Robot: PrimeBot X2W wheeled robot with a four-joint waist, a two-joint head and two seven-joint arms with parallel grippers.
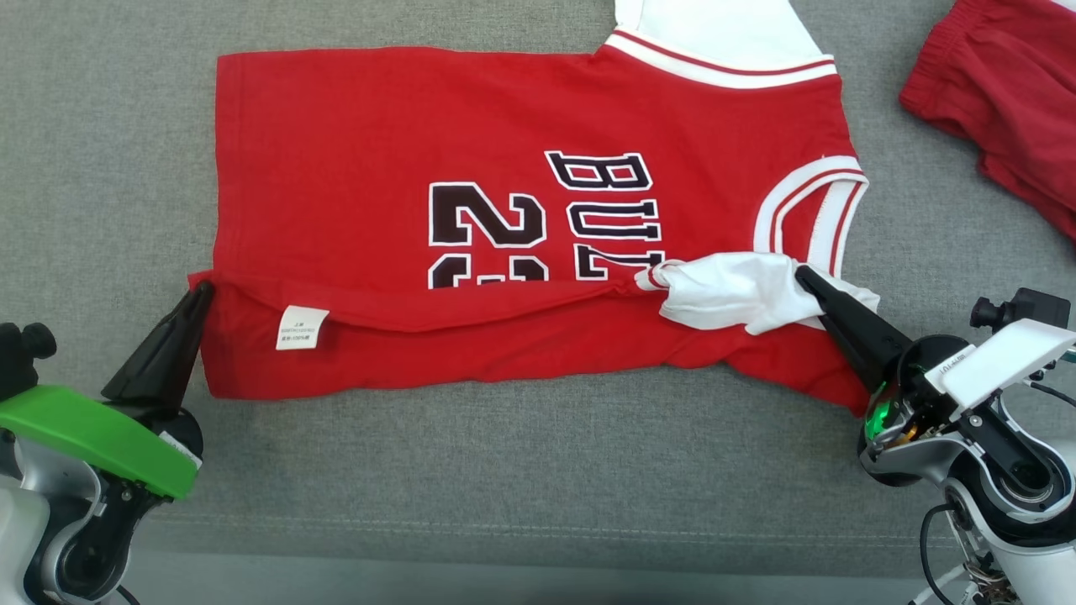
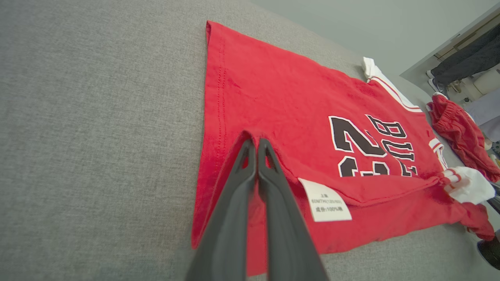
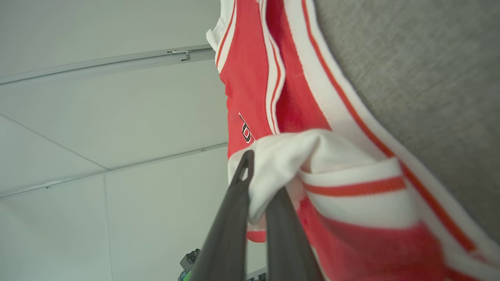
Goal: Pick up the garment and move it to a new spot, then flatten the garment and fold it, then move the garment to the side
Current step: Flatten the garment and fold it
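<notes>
Jersey [image 1: 353, 151] hem pinched in left gripper [image 1: 202, 290], white sleeve [image 1: 731, 290] in right gripper [image 1: 803, 273] — label [image 2: 325, 200] clear from left wrist

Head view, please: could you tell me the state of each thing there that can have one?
Red jersey with white sleeves and trim: spread flat on the grey fabric surface, near edge folded over the black print.
White care label: exposed on the folded flap.
Left gripper: shut on the jersey's hem corner.
Right gripper: shut on the jersey's white sleeve.
Crumpled red shorts: lying apart, far right.
</notes>
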